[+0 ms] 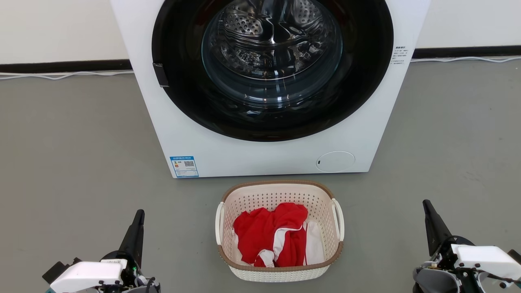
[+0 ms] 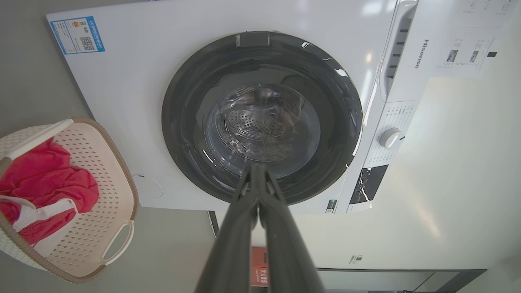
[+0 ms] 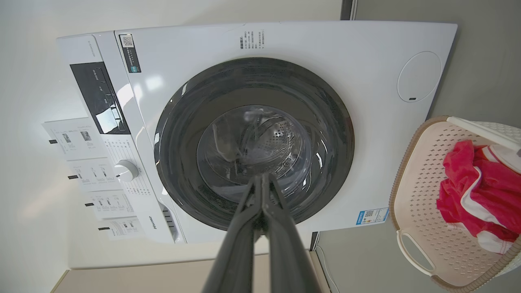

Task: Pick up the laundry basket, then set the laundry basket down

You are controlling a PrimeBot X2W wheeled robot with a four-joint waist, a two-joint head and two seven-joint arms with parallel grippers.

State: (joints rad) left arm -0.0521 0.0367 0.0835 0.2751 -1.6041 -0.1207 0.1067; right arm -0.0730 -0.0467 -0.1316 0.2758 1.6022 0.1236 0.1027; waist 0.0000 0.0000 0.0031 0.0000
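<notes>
The laundry basket (image 1: pixel 325 203) stands on the grey floor just in front of the washer. It is cream-white and perforated, with a brown rim and two white side handles, and red and white clothes lie inside. It also appears at the left edge of the left wrist view as the laundry basket (image 2: pixel 97 195) and at the right edge of the right wrist view as the laundry basket (image 3: pixel 415 195). My left gripper (image 1: pixel 139 212) is at the lower left, shut and empty, well clear of the basket. My right gripper (image 1: pixel 425 202) is at the lower right, likewise shut and empty.
A white front-loading washer (image 1: pixel 228 150) with a closed dark round door (image 1: pixel 366 81) stands right behind the basket. Grey floor (image 1: pixel 73 162) stretches to both sides. White cables (image 1: pixel 61 75) run along the dark skirting at the wall.
</notes>
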